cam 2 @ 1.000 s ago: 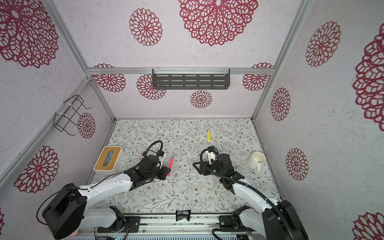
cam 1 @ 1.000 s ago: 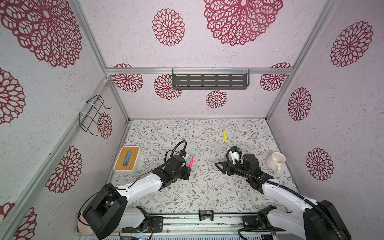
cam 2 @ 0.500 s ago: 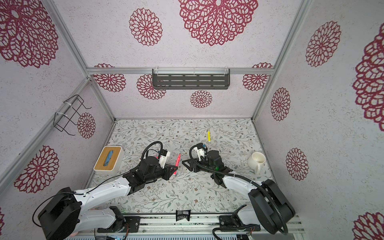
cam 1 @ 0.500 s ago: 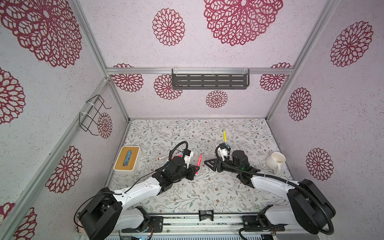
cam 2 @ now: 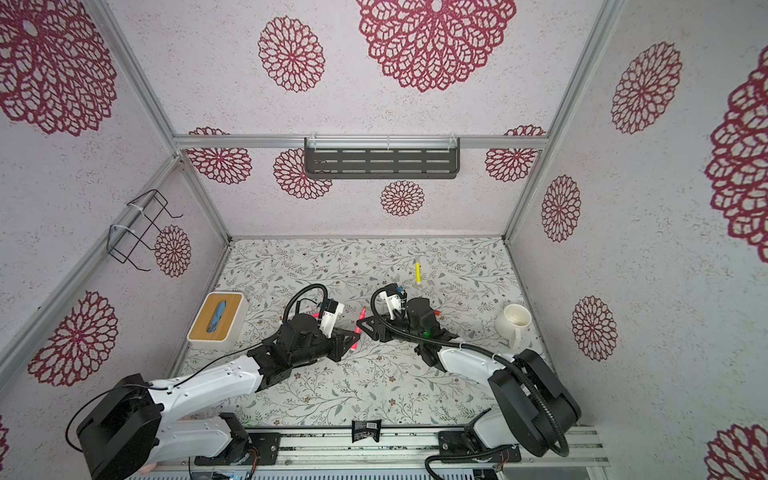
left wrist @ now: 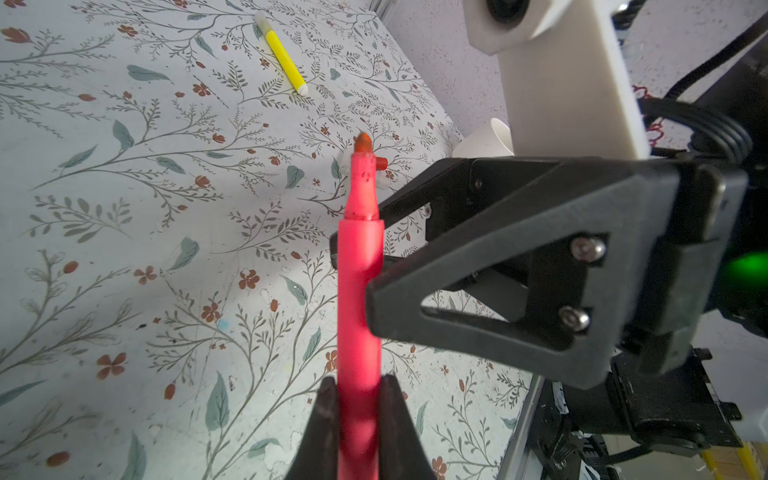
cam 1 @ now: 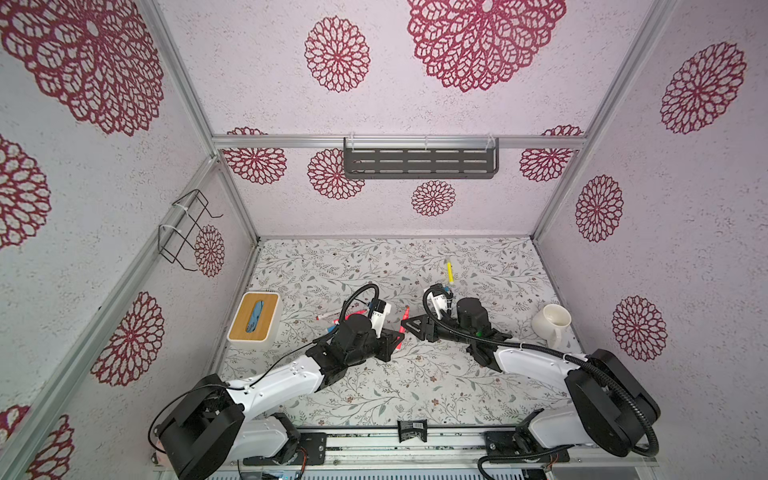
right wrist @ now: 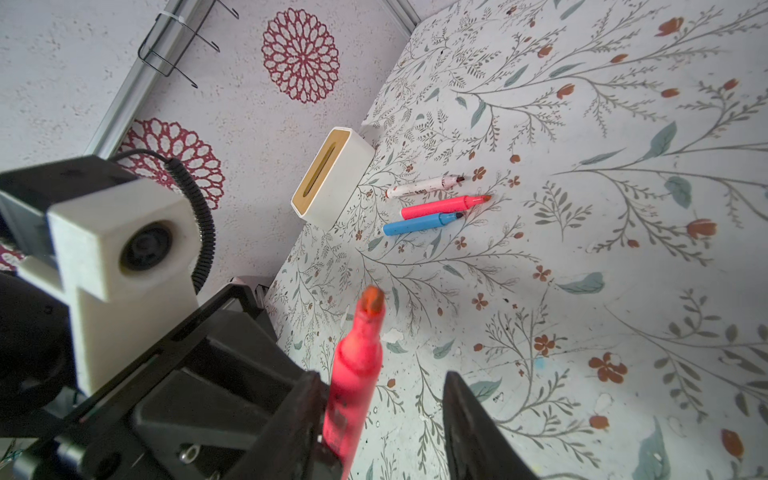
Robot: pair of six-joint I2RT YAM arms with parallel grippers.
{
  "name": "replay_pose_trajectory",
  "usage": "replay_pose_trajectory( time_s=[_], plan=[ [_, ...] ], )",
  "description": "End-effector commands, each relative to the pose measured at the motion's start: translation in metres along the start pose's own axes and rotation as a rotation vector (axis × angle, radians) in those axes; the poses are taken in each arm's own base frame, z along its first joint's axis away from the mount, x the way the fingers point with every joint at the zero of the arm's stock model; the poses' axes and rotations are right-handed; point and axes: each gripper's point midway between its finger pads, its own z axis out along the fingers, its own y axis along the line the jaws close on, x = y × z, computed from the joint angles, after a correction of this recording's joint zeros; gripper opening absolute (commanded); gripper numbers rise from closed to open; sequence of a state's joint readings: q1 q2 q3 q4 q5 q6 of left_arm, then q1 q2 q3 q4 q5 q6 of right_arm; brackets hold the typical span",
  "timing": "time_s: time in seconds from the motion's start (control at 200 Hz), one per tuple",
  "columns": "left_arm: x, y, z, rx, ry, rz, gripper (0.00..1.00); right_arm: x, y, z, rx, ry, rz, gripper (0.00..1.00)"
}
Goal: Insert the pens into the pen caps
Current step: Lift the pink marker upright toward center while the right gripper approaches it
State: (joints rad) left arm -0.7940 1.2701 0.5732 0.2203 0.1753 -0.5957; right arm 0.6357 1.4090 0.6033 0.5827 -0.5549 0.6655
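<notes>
The pink pen [left wrist: 359, 291] stood uncapped in the air above the middle of the table [cam 1: 415, 395], its orange tip bare. Its lower barrel was clamped between the nearly closed jaws of the left end effector [left wrist: 358, 395]. The right end effector [right wrist: 382, 380] had its jaws partly apart, straddling the upper barrel. The pen sat much nearer one finger; whether that finger touched it could not be told, and no cap showed in those jaws. Beyond the tip, a small red cap [left wrist: 380, 163] lay on the table among pale translucent bits. Farther off lay the yellow pen [left wrist: 284, 62] and, side by side, the white pen [right wrist: 422, 187], another pink pen [right wrist: 444, 205] and the blue pen [right wrist: 422, 222]. The likely trouble was the off-centre straddle: if the right jaws closed, one finger would meet the barrel first and lever it against the left grip, tilting or slipping it. The bare tip could also smear a finger.
</notes>
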Motion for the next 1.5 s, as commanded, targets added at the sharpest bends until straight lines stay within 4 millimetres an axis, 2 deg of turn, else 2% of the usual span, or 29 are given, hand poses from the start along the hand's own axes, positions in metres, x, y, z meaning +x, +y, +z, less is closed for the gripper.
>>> replay_pose_trajectory(
  time_s=[0.0,0.16,0.39,0.49,0.58,0.67,1.286,1.496],
  plan=[
    [-0.006,-0.01,0.002,0.033,-0.017,0.013,0.08,-0.02,0.022,0.003,-0.066,-0.049,-0.035,0.46],
    [-0.005,-0.012,0.004,0.036,-0.008,0.019,0.07,-0.022,0.025,0.005,-0.079,-0.055,-0.029,0.38],
    [-0.005,-0.013,0.003,0.039,-0.003,0.027,0.07,-0.02,0.026,0.005,-0.079,-0.053,-0.025,0.17],
    [-0.006,-0.011,0.003,0.025,-0.006,0.025,0.13,-0.019,0.025,0.004,-0.074,-0.053,-0.024,0.14],
    [-0.005,-0.008,0.003,0.009,-0.003,0.02,0.28,-0.02,0.026,0.002,-0.073,-0.063,-0.025,0.12],
    [-0.004,-0.007,0.003,0.006,-0.002,0.016,0.33,-0.021,0.03,-0.001,-0.085,-0.075,-0.03,0.12],
    [-0.007,-0.014,0.005,0.035,-0.004,0.009,0.29,-0.025,0.052,-0.006,-0.189,-0.121,-0.025,0.12],
    [-0.008,-0.011,0.003,0.019,-0.019,0.007,0.22,-0.024,0.053,-0.004,-0.195,-0.127,-0.023,0.12]
  ],
)
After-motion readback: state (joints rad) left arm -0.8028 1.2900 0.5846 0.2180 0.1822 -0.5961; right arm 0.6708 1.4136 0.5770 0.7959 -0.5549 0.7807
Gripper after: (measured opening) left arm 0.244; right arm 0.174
